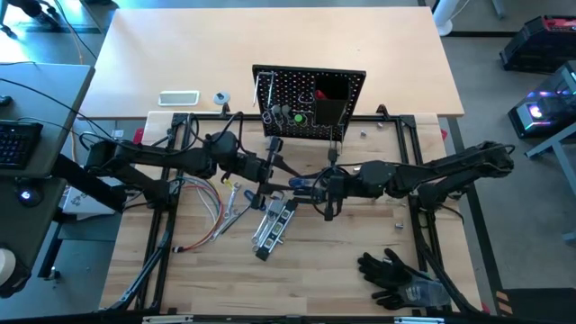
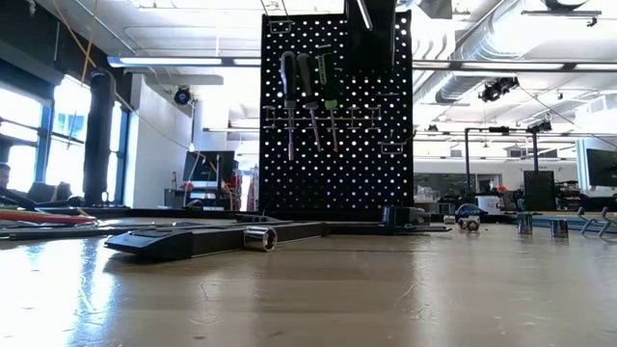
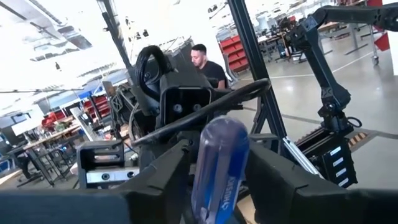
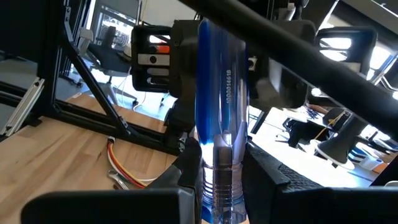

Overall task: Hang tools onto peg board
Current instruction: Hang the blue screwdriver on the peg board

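I have the blue screwdriver (image 4: pixel 219 106) in mid-air between both arms, in front of the peg board (image 1: pixel 309 103). My right gripper (image 4: pixel 219 180) is clamped on the ribbed part of its handle; my left gripper (image 3: pixel 214 180) brackets the handle, though I cannot tell if it's gripping. It looks like a handover, to re-grip for hanging.
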`<control>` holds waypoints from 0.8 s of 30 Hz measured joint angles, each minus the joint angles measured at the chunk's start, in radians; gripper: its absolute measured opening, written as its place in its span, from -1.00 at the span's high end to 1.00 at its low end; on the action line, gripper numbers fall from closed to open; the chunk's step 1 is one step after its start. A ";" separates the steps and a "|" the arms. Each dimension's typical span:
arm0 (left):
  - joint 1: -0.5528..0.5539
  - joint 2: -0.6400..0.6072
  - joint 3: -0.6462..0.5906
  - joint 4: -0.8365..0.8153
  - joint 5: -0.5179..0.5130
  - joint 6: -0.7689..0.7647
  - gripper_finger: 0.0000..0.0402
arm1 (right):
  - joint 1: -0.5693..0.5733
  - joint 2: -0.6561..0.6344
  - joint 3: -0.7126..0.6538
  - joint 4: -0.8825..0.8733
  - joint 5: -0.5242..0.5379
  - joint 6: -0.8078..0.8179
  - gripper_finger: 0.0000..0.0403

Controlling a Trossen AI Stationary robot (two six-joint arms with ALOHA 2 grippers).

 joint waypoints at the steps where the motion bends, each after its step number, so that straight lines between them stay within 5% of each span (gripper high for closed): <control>1: 0.000 0.000 0.000 0.003 0.002 0.000 0.36 | 0.000 0.000 0.000 0.000 0.001 0.000 0.70; 6: 0.001 0.000 0.000 0.010 0.016 0.010 0.53 | 0.000 0.000 0.000 -0.002 0.006 0.008 0.70; 17: 0.001 0.000 0.000 -0.001 0.010 0.011 0.56 | 0.001 0.000 0.001 -0.028 0.042 0.030 0.70; 24: 0.018 -0.039 0.000 -0.088 -0.030 0.014 0.57 | 0.010 -0.001 0.001 -0.065 0.184 0.070 0.08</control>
